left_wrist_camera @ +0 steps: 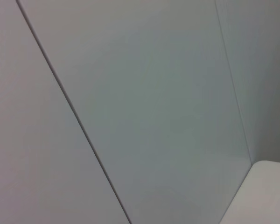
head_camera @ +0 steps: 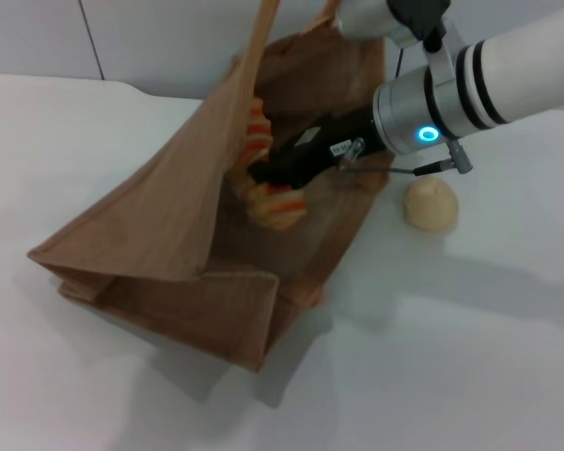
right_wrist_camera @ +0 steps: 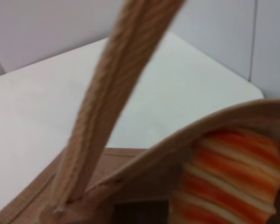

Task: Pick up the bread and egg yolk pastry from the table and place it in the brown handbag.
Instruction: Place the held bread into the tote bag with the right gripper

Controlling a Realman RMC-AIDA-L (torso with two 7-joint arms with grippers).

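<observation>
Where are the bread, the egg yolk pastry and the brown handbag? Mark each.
bread [head_camera: 277, 209], head view, its striped lower end inside the bag.
egg yolk pastry [head_camera: 430, 204], head view, its rounded top.
brown handbag [head_camera: 160, 225], head view, its raised front wall.

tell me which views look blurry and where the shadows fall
Head view: sharp; tan-brown jute handbag and pale round pastry cast soft shadows on the white table. Right wrist view: woven handle and orange-striped bread out of focus. Left wrist view: only plain wall.
</observation>
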